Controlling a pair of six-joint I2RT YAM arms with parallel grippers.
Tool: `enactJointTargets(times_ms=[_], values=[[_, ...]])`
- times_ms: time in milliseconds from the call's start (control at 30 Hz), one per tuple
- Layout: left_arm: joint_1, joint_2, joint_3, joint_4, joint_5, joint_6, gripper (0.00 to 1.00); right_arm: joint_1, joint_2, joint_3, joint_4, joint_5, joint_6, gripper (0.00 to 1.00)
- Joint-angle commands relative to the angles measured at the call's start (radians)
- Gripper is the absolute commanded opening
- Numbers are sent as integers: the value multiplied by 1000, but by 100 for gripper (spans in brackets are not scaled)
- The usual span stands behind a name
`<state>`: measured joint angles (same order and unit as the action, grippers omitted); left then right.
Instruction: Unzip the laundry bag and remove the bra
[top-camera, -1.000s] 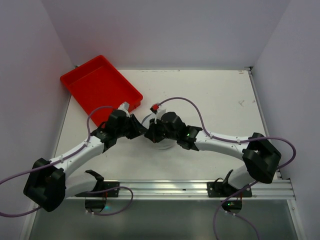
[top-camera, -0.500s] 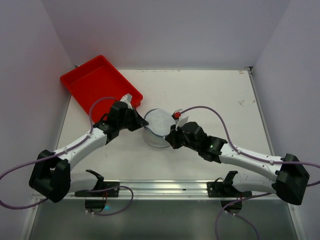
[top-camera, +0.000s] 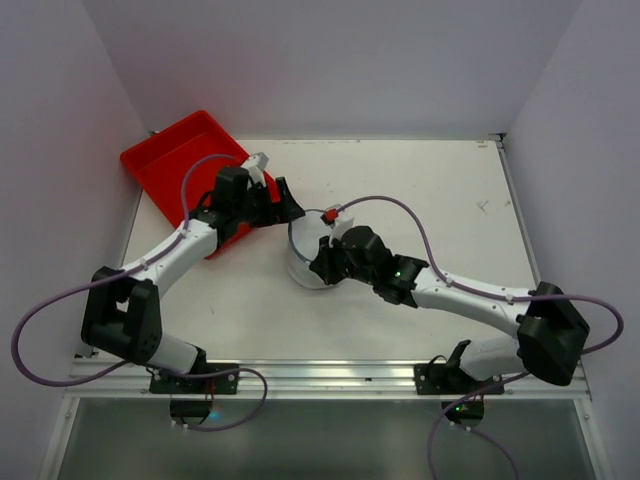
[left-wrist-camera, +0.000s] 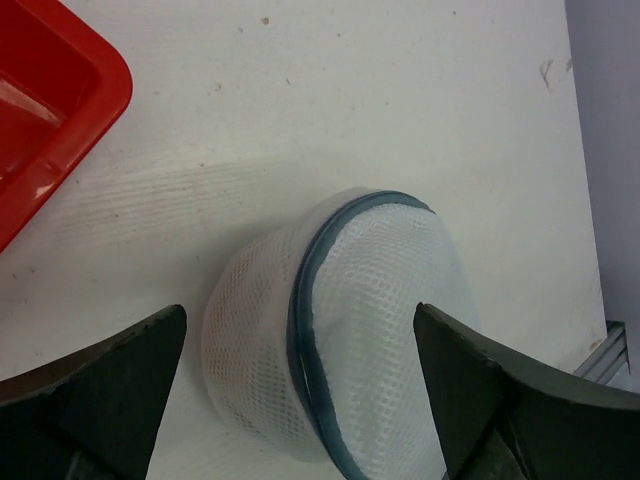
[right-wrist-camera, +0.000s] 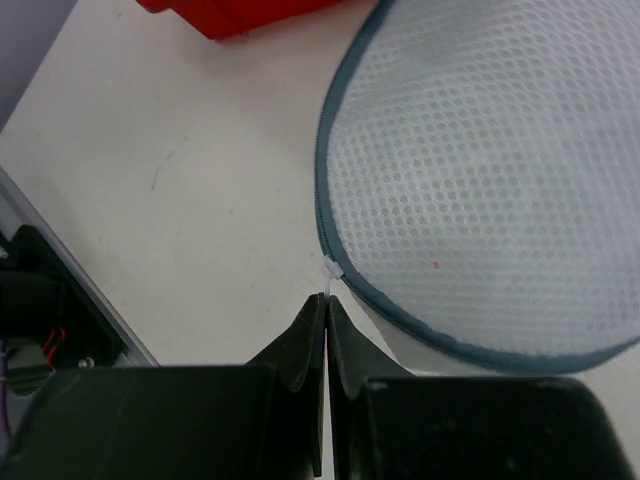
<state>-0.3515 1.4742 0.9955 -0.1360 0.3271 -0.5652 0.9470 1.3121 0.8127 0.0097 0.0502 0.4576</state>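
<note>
Works on a table (top-camera: 440, 200), tray (top-camera: 185, 160) ahead-left of the left gripper (left-wrist-camera: 300, 330). Holds that gripper wide, bag (left-wrist-camera: 380, 260) straight ahead between its fingers (left-wrist-camera: 120, 380), not grasped. Holds the right gripper (right-wrist-camera: 326, 300) closed, tips (right-wrist-camera: 316, 322) at the bag's near rim, just short of the zip's (right-wrist-camera: 322, 190) white pull (right-wrist-camera: 331, 268); cannot tell whether pinching it. Risks slipping off so small a tab, or dragging the unheld bag instead of opening it.

White mesh laundry bag (left-wrist-camera: 375, 300), dark teal zip (left-wrist-camera: 300, 340), red tray (left-wrist-camera: 95, 100).
</note>
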Motion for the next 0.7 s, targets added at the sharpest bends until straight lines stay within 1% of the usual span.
enactJointTargets(times_ms=[0, 100, 133, 167, 233, 267, 333, 367, 433, 467, 633, 667], values=[[11, -56, 14, -31, -31, -19, 100, 1, 76, 103, 108, -35, 36, 0], [11, -152, -84, -71, -121, -158, 99, 1, 125, 140, 144, -24, 79, 0], [9, -175, -150, -65, -128, -180, 99, 1, 134, 147, 159, -30, 84, 0], [9, -217, -178, -45, -109, -202, 97, 3, 142, 151, 161, -33, 87, 0], [-1, -253, -253, -19, -85, -261, 93, 3, 156, 155, 161, -39, 87, 0], [-12, -267, -268, 4, -62, -277, 89, 3, 156, 152, 162, -36, 87, 0], [-33, -298, -296, 25, -65, -312, 83, 3, 156, 146, 162, -32, 82, 0], [-53, -313, -301, 36, -68, -321, 77, 3, 154, 144, 162, -29, 82, 0], [-76, -319, -310, 58, -82, -352, 69, 3, 154, 143, 159, -26, 79, 0], [-95, -316, -311, 87, -82, -358, 65, 3, 154, 143, 159, -27, 78, 0], [-122, -266, -279, 107, -98, -384, 51, 3, 148, 134, 151, -26, 79, 0], [-124, -258, -281, 113, -100, -389, 42, 3, 142, 131, 150, -24, 78, 0]])
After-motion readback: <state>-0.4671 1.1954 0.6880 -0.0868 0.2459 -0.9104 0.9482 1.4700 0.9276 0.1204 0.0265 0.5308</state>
